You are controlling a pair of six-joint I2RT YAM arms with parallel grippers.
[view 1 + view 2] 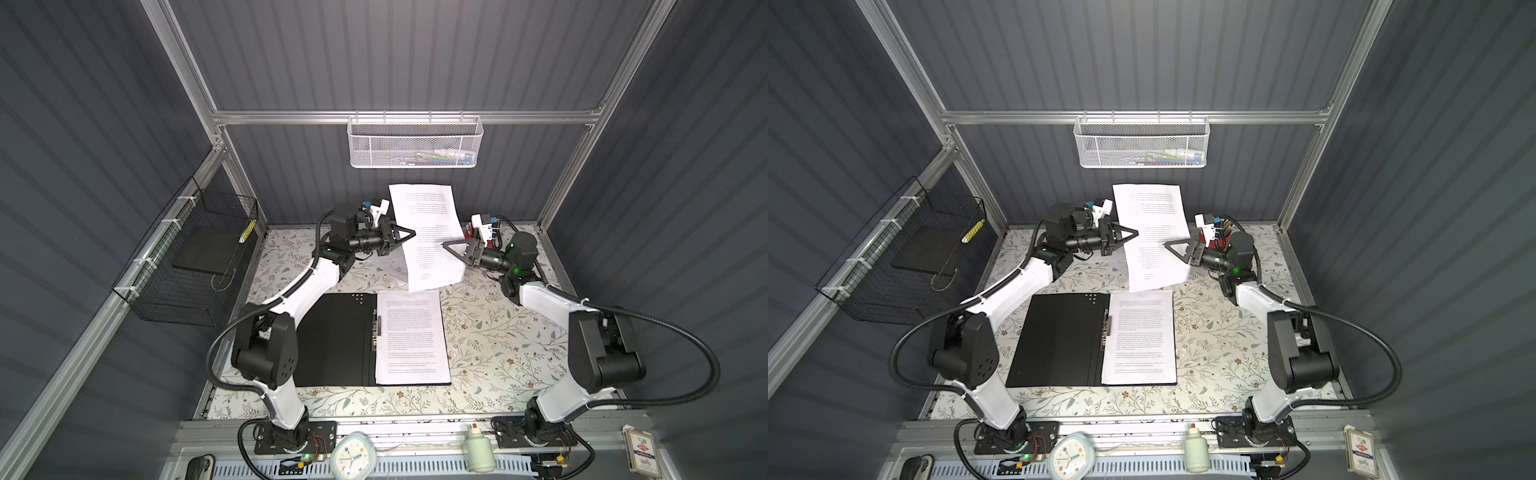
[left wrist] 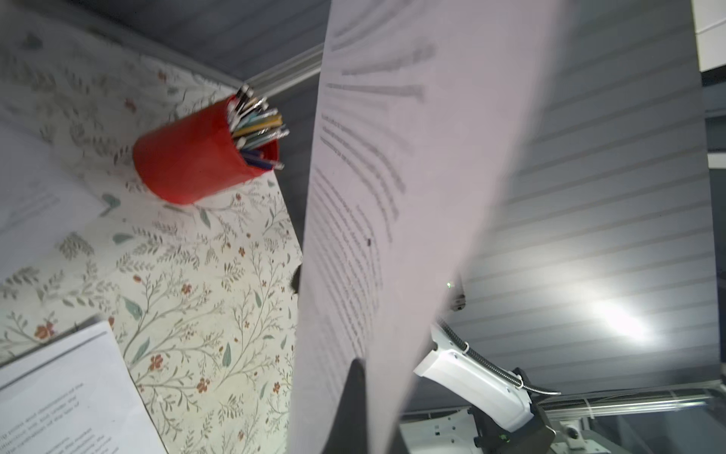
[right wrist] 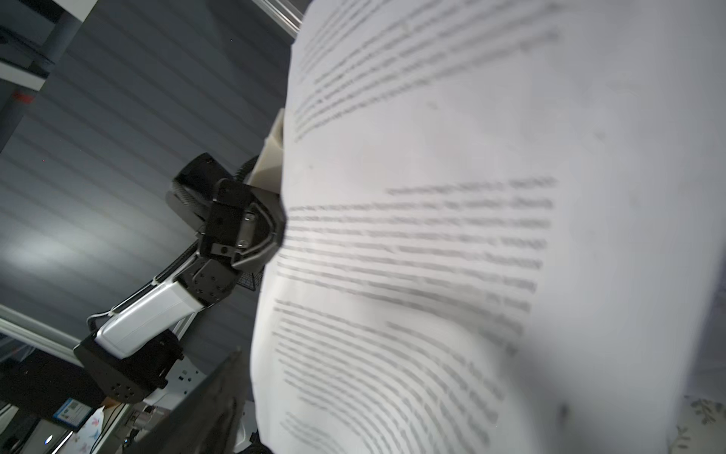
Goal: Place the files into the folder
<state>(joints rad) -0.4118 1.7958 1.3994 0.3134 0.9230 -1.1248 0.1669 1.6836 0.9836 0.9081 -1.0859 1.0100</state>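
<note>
Counter (image 1: 498,332): floral cover, dark ribbed walls on 3 sides; open floral surface shows between the folder's right edge and the right arm. Folder (image 1: 332,340): lies open at front centre, black inside up, its left front part hidden by the left arm. Filed sheet (image 1: 411,336): flat on the folder's right half, left edge at the spine clip. Raised sheet (image 1: 428,232): held upright above the back of the counter, well apart from the folder; print blurred in both wrist views. Flat sheet (image 1: 392,268): on the counter behind the folder, mostly hidden by the raised sheet. Left end effector (image 1: 410,233): clamped tight on the raised sheet's left edge. Right end effector (image 1: 448,244): tip overlaps the sheet's right edge; only 1 finger (image 3: 204,408) shows, so grip cannot be told. Red pen cup (image 2: 188,157): back right, seen from the left wrist.
</note>
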